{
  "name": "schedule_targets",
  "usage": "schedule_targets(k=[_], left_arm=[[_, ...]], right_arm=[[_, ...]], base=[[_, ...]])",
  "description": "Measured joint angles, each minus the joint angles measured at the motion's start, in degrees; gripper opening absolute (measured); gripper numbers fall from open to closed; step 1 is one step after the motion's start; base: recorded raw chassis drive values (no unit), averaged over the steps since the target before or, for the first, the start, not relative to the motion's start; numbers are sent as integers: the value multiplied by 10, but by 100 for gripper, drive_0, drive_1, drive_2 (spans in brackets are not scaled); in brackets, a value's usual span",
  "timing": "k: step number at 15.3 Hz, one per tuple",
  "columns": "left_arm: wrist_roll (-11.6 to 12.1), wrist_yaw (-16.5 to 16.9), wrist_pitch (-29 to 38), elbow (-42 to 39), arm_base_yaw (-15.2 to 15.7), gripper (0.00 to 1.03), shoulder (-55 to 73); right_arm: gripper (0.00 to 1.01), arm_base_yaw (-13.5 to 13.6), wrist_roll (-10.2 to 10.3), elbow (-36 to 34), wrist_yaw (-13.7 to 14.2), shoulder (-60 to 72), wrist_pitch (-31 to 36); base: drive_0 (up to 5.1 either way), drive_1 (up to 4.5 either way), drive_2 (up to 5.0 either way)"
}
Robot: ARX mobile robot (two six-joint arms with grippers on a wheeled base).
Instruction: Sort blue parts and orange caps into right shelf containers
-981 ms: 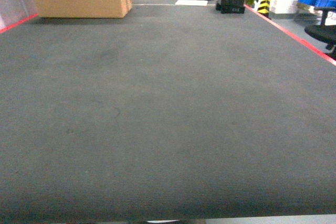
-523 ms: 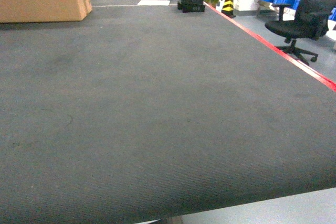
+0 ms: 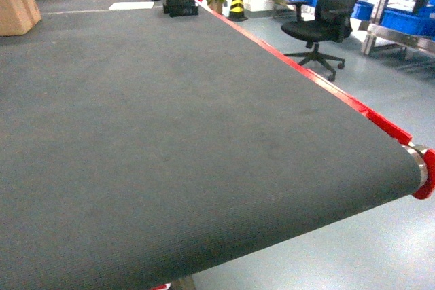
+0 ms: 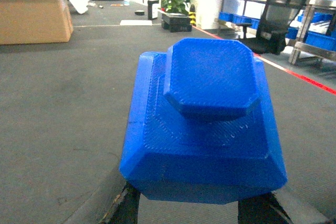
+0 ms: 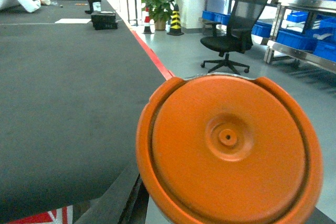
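Observation:
A large faceted blue part (image 4: 205, 124) fills the left wrist view, held above the dark grey mat by my left gripper (image 4: 194, 209), which is shut on it; only its dark fingers (image 4: 128, 208) show under the part. In the right wrist view an orange cap (image 5: 228, 148) faces the camera, with my right gripper (image 5: 223, 217) shut on its rim. Neither gripper shows in the head view. The steel shelf (image 3: 401, 37) stands far right and carries blue containers (image 3: 408, 22).
The dark grey mat (image 3: 170, 134) has a red edge (image 3: 326, 89) on its right, with grey floor beyond. A black office chair (image 3: 319, 25) stands between the mat and the shelf. A cardboard box (image 3: 13, 1), a black case (image 3: 180, 5) and a striped cone (image 3: 236, 1) are at the far end.
The head view has swung to the right: the cardboard box slid off to the left, and the mat's red edge, the chair and the shelf with blue containers shifted toward the middle.

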Motion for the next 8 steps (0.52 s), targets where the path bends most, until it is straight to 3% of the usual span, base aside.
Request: schedule_targets(k=[8], left_arm=[[0, 0, 0, 0, 0, 42, 0]], right_arm=[[44, 0, 0, 0, 0, 0, 0]], base=[[-162, -162, -162]])
